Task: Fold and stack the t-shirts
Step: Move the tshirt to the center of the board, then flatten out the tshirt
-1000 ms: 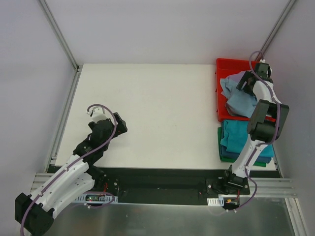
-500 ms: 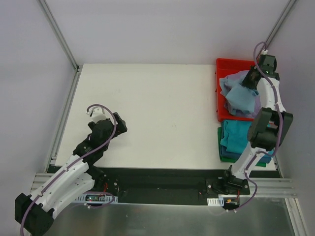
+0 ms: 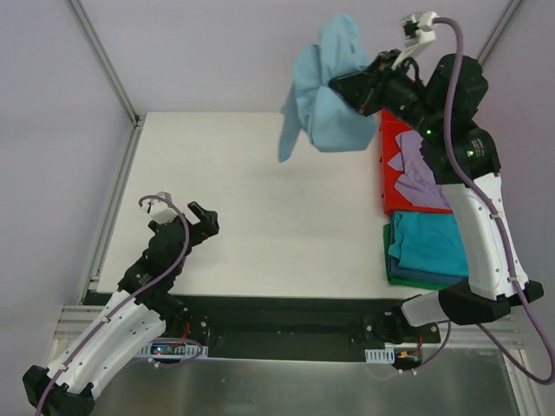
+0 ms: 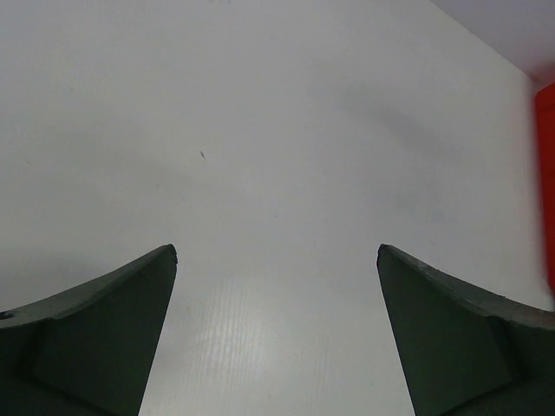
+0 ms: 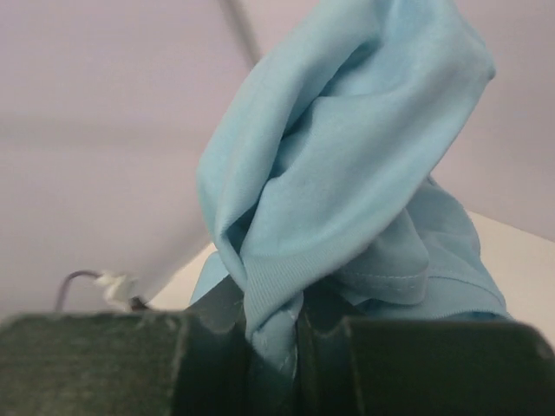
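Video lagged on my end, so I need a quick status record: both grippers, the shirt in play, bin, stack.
right gripper: shut on the light blue t-shirt, high above the table
left gripper: open, empty, low over the table
light blue t-shirt: bunched, hanging in air
red bin: lavender t-shirt inside
stack: teal t-shirt on top, beside bin

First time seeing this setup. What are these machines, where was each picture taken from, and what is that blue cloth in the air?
Two robot arms are bolted at the near edge of a table. The overhead picture looks down on both; the other two come from a camera on each wrist. The right claw is shut on a light blue t-shirt, held high above the table. The left claw is open and empty, low over the table. A lavender t-shirt lies in the red bin; a folded stack topped by a teal t-shirt sits beside it.
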### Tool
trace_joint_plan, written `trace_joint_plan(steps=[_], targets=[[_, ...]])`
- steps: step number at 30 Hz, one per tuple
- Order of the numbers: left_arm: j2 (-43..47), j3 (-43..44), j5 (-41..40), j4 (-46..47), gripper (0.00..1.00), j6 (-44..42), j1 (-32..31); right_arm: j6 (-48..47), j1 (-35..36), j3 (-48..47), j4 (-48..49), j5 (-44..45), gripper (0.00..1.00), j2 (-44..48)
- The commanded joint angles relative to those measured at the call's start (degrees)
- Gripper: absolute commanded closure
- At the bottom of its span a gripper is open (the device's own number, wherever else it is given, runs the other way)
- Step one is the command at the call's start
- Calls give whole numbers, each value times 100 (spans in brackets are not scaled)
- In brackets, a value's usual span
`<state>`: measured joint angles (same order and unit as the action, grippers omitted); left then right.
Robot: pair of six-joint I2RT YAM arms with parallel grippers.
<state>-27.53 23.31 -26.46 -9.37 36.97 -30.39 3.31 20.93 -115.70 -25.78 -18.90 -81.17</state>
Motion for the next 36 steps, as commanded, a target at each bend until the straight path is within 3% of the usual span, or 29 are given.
trace_joint_plan(steps=[1,5,8,9,12,15,19,22,27,31,36], targets=[[335,-72,-79,31,1,214,-37,240,1201,-558,275,-212,99,-539],[765,-142,-306,-135,1,433,-37,888,1651,-174,399,393,99,-822],[1029,-108,-693,-564,1,828,-37,1093,1625,974,415,1560,98,-787],[1100,-55,-798,-766,1,960,-37,1215,1555,1510,459,1851,91,-787],[1320,-20,-1115,-1172,1,1373,-37,1583,1204,2795,530,2241,38,-892],[1399,-28,-1187,-1331,1,1628,-37,1524,992,3588,496,2301,1,-954],[1137,7,-617,-1366,1,1717,-37,962,1150,4562,775,3162,4,-236],[601,94,77,-1357,1,1647,-37,847,1247,5800,1520,3419,4,730],[-471,270,659,-1366,1,1497,-37,575,1440,7122,2973,1622,4,1796],[-1008,349,510,-1392,1,1646,-37,-135,2570,6825,2736,924,4,1447],[-965,367,334,-1524,1,1629,138,-1339,4100,6123,2798,239,4,-10]])
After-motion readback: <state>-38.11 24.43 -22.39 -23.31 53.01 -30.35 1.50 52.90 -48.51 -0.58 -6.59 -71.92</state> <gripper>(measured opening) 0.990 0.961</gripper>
